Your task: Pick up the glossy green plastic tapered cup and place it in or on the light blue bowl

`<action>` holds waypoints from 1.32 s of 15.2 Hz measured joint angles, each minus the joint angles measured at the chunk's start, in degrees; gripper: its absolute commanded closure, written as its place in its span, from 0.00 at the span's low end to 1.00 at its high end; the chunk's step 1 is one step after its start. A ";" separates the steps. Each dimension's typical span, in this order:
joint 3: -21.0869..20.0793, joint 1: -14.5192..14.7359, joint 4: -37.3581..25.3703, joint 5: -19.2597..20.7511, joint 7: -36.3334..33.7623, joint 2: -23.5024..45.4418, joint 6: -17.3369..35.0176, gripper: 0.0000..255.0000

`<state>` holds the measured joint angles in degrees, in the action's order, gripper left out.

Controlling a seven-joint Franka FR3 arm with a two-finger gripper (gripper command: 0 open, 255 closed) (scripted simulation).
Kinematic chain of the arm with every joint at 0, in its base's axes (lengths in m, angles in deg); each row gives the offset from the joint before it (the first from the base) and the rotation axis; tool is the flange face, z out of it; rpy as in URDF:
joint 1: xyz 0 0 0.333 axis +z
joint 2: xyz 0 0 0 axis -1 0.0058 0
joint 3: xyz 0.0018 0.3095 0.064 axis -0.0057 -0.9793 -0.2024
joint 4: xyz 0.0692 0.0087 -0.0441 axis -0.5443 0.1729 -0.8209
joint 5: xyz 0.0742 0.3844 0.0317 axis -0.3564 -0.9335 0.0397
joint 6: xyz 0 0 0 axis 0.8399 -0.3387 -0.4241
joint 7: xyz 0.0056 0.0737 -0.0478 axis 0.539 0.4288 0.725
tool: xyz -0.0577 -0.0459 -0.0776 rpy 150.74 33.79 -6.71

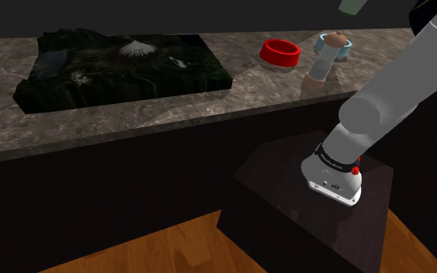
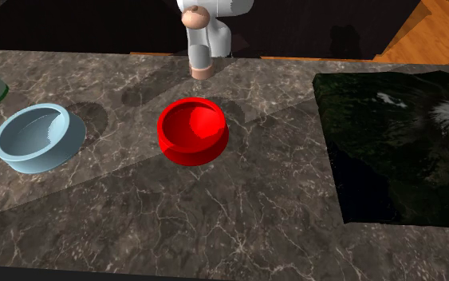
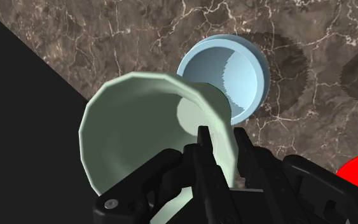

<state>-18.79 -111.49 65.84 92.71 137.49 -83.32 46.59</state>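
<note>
Right now the jaws are clamped on one side wall of the pale green cup (image 3: pixel 139 127), with one finger inside it and one outside. The cup hangs in the air, high over the table (image 2: pixel 254 223). The light blue bowl (image 3: pixel 241 70) sits on the table below it. In the wrist view the cup covers only part of the bowl, so I think it is not quite over the middle.

A few things could go wrong. If the jaws let go here, the cup may hit the bowl's rim, tip over and land on the table. It is also a long way up, so it could bounce out even if it lands inside. The table's edge is near the bowl, with a black area past it, so a rolling cup might fall off.

The hold is only on one thin wall, and the cup looks smooth. A fast move could make it slip or swing.

The red bowl (image 2: pixel 192 132) and a white and tan grinder (image 2: pixel 198 40) stand near too. A drop that goes wide could land by them.
</note>
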 measured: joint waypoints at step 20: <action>0.12 -0.67 17.90 3.26 -3.36 -3.29 14.90 1.00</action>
<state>-18.66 -112.16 83.74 95.97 134.13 -86.61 61.49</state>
